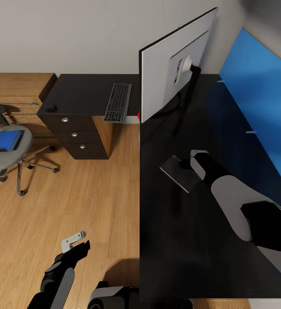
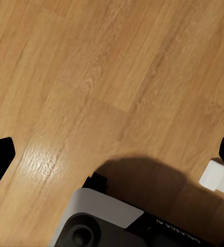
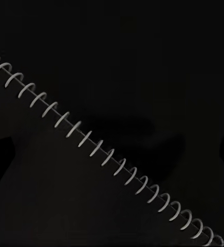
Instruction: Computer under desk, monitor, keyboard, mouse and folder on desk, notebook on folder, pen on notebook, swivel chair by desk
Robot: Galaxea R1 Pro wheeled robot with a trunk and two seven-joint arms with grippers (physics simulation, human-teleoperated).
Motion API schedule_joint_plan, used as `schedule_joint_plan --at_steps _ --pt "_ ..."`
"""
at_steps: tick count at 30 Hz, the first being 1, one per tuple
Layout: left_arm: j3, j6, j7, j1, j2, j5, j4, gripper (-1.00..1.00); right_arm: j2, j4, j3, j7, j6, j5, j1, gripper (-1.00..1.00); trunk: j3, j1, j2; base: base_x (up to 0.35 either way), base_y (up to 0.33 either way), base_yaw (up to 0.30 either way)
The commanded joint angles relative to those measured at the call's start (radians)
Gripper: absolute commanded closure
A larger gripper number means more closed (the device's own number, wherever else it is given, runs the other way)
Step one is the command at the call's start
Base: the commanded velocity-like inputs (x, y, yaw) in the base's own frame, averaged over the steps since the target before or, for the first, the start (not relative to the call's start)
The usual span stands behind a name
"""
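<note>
Right gripper (image 1: 191, 162) of yours sits right over the thin dark notebook with the silver spiral binding (image 1: 180, 172), which lies flat on the glossy black counter (image 1: 175, 240). In the right wrist view the wire spiral (image 3: 99, 149) runs diagonally across and dark finger shapes stand at both edges, so the jaws look spread with nothing between them; whether the tips already touch the cover you cannot tell.

Judging by that, the step in hand is picking up the notebook, and it is early: the flat bright blue folder (image 1: 2, 140) is on the grey swivel chair (image 1: 7, 150), well apart from the counter, so the stack has no base yet.

For the next move, a flat cover on a flat top gives little to bite; you will likely need one edge, perhaps slid to the counter's rim.

Further out, the slim grey keyboard (image 1: 118, 102) lies on the counter's far wing above the drawers, beside the wide monitor with the light grey back (image 1: 170, 73). Your left gripper (image 1: 74, 241) hangs over the wooden floor (image 2: 112, 77), apparently open and empty.
</note>
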Motion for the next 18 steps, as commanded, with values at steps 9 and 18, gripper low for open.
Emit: schedule_joint_plan --at_steps 9,18 --pt "0.001 0.003 0.007 0.0 -0.001 0.011 -0.002 -1.0 -0.001 0.046 0.009 -0.007 0.004 -0.015 0.001 -1.0 -0.001 0.0 -0.001 -0.158 0.0 0.0" --pt "0.001 0.003 0.007 0.0 -0.001 0.011 -0.002 -1.0 -0.001 0.043 0.009 -0.008 0.004 -0.015 0.001 -1.0 -0.001 0.0 -0.001 -0.127 0.0 0.0"
